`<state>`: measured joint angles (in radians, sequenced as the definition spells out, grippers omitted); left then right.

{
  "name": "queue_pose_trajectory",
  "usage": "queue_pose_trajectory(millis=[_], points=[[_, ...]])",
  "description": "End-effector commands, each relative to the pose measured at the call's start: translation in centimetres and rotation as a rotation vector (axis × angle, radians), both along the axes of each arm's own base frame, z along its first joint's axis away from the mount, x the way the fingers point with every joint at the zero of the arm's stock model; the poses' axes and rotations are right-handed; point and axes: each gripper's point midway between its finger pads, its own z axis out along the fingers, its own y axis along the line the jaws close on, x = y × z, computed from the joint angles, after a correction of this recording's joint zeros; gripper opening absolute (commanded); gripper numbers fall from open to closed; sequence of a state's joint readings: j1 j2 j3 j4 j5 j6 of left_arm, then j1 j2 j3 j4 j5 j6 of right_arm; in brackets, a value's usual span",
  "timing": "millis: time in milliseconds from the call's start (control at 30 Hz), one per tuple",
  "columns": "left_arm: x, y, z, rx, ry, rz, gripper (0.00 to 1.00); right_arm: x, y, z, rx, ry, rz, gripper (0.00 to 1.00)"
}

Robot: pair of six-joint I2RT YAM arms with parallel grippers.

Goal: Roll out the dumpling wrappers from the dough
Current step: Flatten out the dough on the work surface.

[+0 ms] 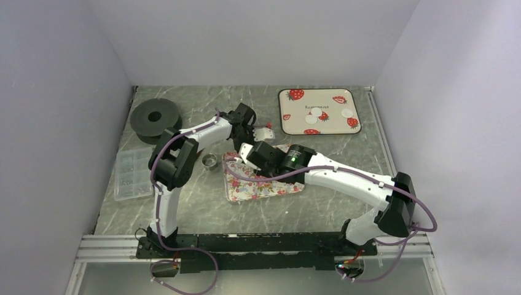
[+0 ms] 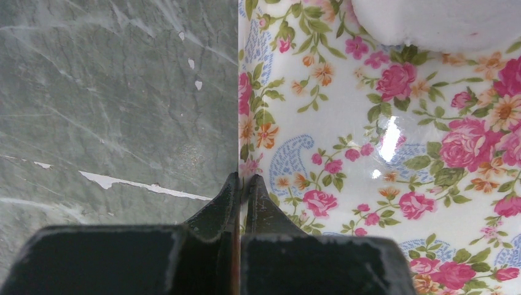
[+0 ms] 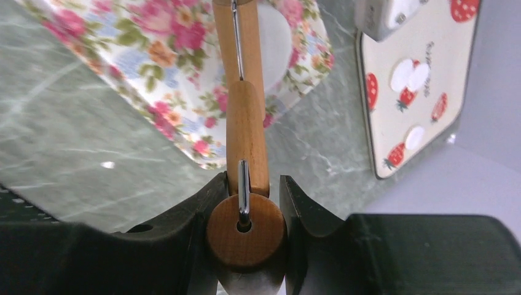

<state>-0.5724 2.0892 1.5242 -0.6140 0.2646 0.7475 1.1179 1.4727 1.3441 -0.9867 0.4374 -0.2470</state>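
Observation:
A floral tray [image 1: 264, 184] lies mid-table with a white flattened dough sheet [image 3: 274, 43] on it, which also shows in the left wrist view [image 2: 436, 24]. My right gripper [image 3: 246, 203] is shut on a wooden roller [image 3: 247, 141] that reaches over the tray to the dough. In the top view the right gripper [image 1: 244, 161] is over the tray's middle. My left gripper [image 2: 241, 179] is pinched shut on the floral tray's edge [image 2: 238, 110], at the tray's far side [image 1: 269, 141]. Three dumpling wrappers [image 1: 316, 114] lie on a strawberry tray [image 1: 289, 123]; they also show in the right wrist view [image 3: 410, 75].
A small metal ring cutter [image 1: 211, 161] stands left of the floral tray. A black spool [image 1: 155, 117] sits at the far left, with a clear compartment box [image 1: 132, 173] in front of it. Grey walls close in three sides.

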Motion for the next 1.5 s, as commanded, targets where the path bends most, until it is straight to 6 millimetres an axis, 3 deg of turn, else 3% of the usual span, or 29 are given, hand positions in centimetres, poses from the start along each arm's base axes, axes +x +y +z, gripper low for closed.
queue_pose_trajectory(millis=[0,133,167,333,467,567,667,800,900,1000,1133,1233,1467], points=[[-6.3,3.9,-7.3,0.185,0.255,-0.014,0.00,3.3,-1.3,2.3,-0.014,-0.173,-0.005,0.00],[-6.4,3.9,-7.4,0.187,0.261,-0.014,0.00,5.3,-2.0,2.7,-0.108,-0.282,0.001,0.00],[-6.4,3.9,-7.4,0.187,0.259,-0.013,0.00,5.4,-2.0,2.0,-0.128,-0.284,0.014,0.00],[-6.3,3.9,-7.3,0.186,0.257,-0.013,0.00,5.0,-2.2,-4.5,-0.239,-0.221,0.097,0.00],[-6.4,3.9,-7.2,0.185,0.257,-0.014,0.00,3.3,-2.5,-9.5,-0.261,-0.112,0.123,0.00],[-6.4,3.9,-7.2,0.185,0.256,-0.015,0.00,0.9,-2.8,-11.5,-0.292,-0.048,0.147,0.00],[-6.3,3.8,-7.2,0.180,0.254,-0.015,0.00,-0.2,-2.5,-12.1,-0.276,-0.026,0.178,0.00],[-6.4,3.7,-7.3,0.182,0.267,-0.013,0.00,2.0,-1.4,-12.1,-0.248,-0.068,0.189,0.00],[-6.4,3.9,-7.3,0.184,0.261,-0.012,0.00,2.5,-1.1,-12.9,-0.268,-0.053,0.204,0.00],[-6.4,3.9,-7.2,0.187,0.257,-0.012,0.00,0.9,-1.3,-13.5,-0.292,-0.028,0.219,0.00],[-6.2,3.8,-7.1,0.182,0.255,-0.012,0.00,-3.2,-1.9,-14.1,-0.289,0.036,0.256,0.00],[-6.3,3.8,-7.1,0.183,0.253,-0.014,0.00,-4.4,-2.1,-14.1,-0.279,0.057,0.268,0.00],[-6.3,3.9,-7.2,0.188,0.251,-0.014,0.00,0.1,0.0,-14.0,-0.246,-0.010,0.285,0.00]])
